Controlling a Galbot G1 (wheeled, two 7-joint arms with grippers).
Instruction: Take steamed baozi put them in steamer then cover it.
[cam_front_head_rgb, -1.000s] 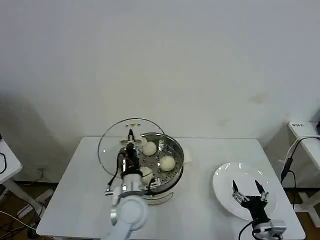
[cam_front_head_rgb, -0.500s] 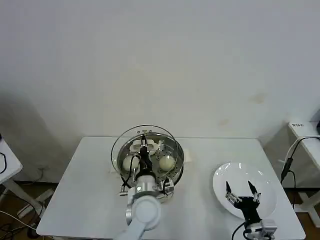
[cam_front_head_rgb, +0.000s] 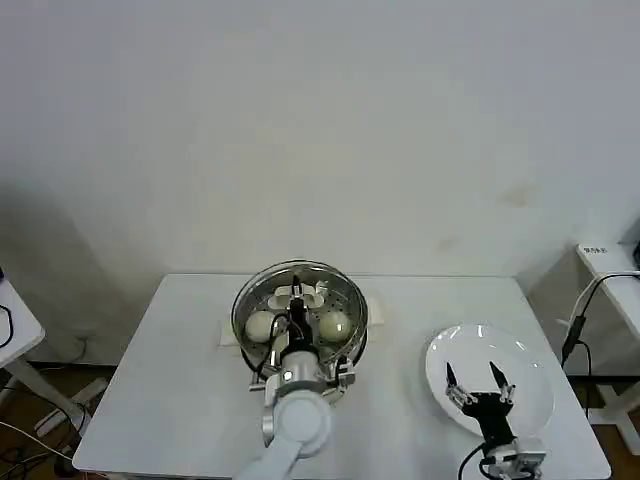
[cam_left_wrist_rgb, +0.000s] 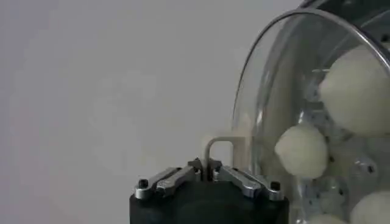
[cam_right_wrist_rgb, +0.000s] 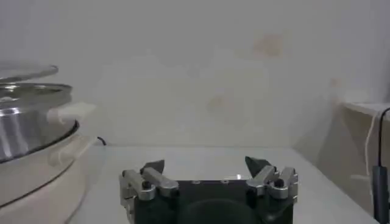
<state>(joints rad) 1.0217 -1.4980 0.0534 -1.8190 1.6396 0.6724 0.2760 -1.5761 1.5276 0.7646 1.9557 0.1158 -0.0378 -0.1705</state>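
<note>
My right gripper (cam_front_head_rgb: 478, 382) hovers with fingers spread over the white plate (cam_front_head_rgb: 530, 372) near the table's (cam_front_head_rgb: 180, 350) right edge. My left gripper (cam_front_head_rgb: 296, 322) pinches the handle of the clear, metal-rimmed lid (cam_front_head_rgb: 296, 290), level over the shiny steamer (cam_front_head_rgb: 348, 340) mid-table. Pale round buns (cam_front_head_rgb: 333, 324) show beneath.

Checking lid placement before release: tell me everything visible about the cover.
The cover is a round clear glass lid with a thin metal rim and a cream-white handle at its centre. In the head view it sits level over the steamer, about as wide as it, with the baozi showing through the glass. The left gripper is shut on the handle from the side. In the right wrist view its rim still shows a thin gap above the steamer's edge, so full seating cannot be confirmed.
</note>
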